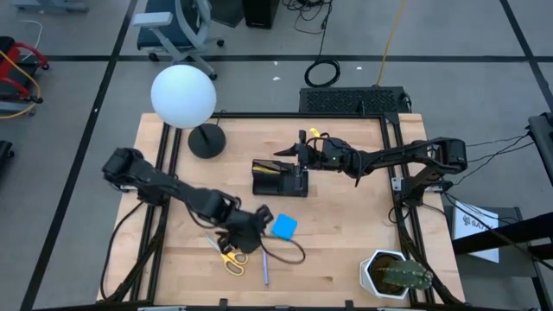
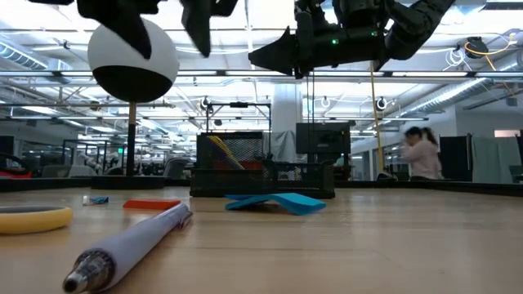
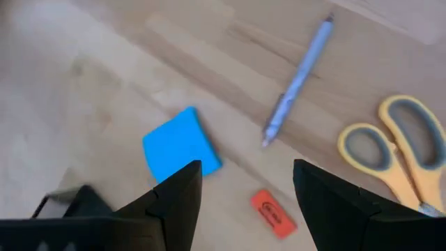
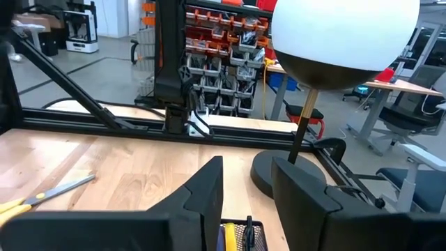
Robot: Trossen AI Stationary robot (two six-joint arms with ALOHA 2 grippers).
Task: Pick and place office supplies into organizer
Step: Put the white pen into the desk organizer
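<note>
Wooden table (image 1: 346,250): pen (image 1: 264,267) lengthwise, perpendicular to front edge.

Overhead lighting is bright and even; the counter (image 1: 337,233) shows only soft, short shadows. Ceiling strip lights glare in the low view, where the left gripper's fingers are blurred. The left wrist view is soft throughout; scissors (image 3: 401,157) smeared.
</note>
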